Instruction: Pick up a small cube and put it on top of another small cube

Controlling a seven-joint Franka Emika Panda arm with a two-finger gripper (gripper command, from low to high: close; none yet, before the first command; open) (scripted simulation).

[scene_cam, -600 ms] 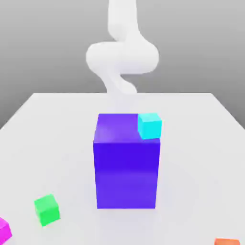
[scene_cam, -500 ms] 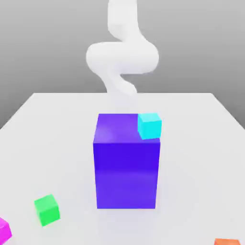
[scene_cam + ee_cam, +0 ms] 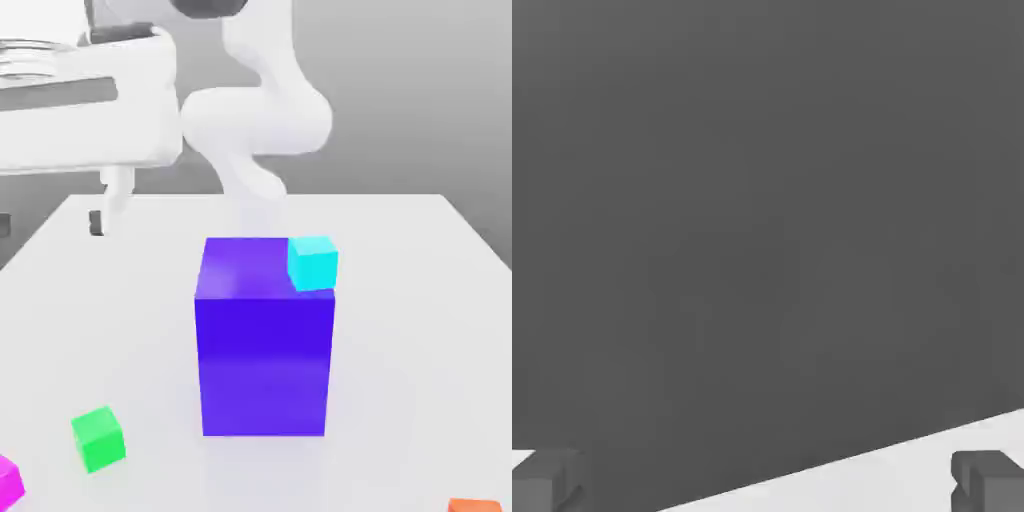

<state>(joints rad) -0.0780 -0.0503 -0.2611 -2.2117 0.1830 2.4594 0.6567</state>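
Upper left in the exterior view, the white two-finger gripper [image 3: 50, 224] hangs wide and empty; I'd centre it squarely above the small bright-green cube [image 3: 98, 439], lower left, before lowering, keeping clear of the tall blue block [image 3: 265, 365].

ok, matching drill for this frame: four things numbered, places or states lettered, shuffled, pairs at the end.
1. cyan cube
2. green cube
3. orange cube
4. gripper

A. on the table, at the bottom edge of the exterior view, toward its right
B. fingers apart, nothing between them
C. on top of the big blue block
D. on the table, between the magenta cube and the big blue block in the exterior view

Pairs: 1-C, 2-D, 3-A, 4-B
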